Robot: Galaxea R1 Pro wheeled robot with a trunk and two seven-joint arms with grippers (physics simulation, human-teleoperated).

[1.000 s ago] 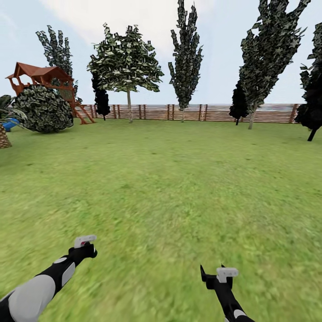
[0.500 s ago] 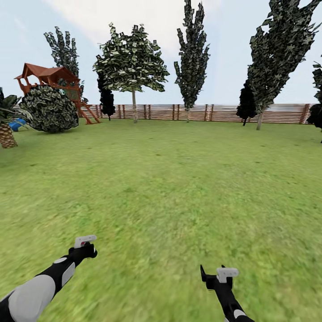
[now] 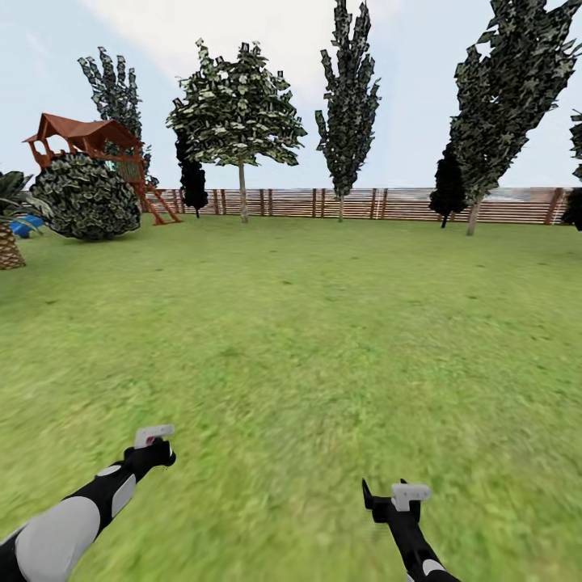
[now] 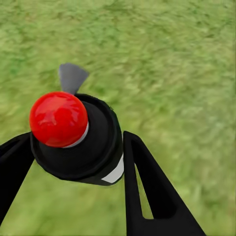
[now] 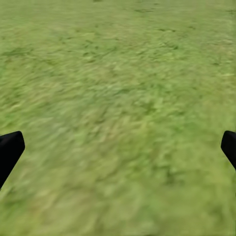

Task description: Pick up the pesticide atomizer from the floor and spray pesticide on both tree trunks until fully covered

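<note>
Black-bodied and red-capped, the atomizer [image 4: 73, 132] sits pinched in the left hand [image 4: 69, 162] while the right hand [image 5: 118, 147] hangs spread and empty — the view has swung slightly, bringing the bare-trunked tree [image 3: 242, 191] toward 11 o'clock, far across the lawn [image 3: 323, 323].

atomizer [image 4: 73, 135] black, red cap | lawn [image 3: 323, 323] green | fence [image 3: 388, 204] brown | fingers [image 4: 147, 191] black

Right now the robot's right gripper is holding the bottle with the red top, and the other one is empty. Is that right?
Not quite. The left gripper holds the pesticide atomizer with the red top, as the left wrist view shows. The right gripper is the empty one, open over grass.
</note>
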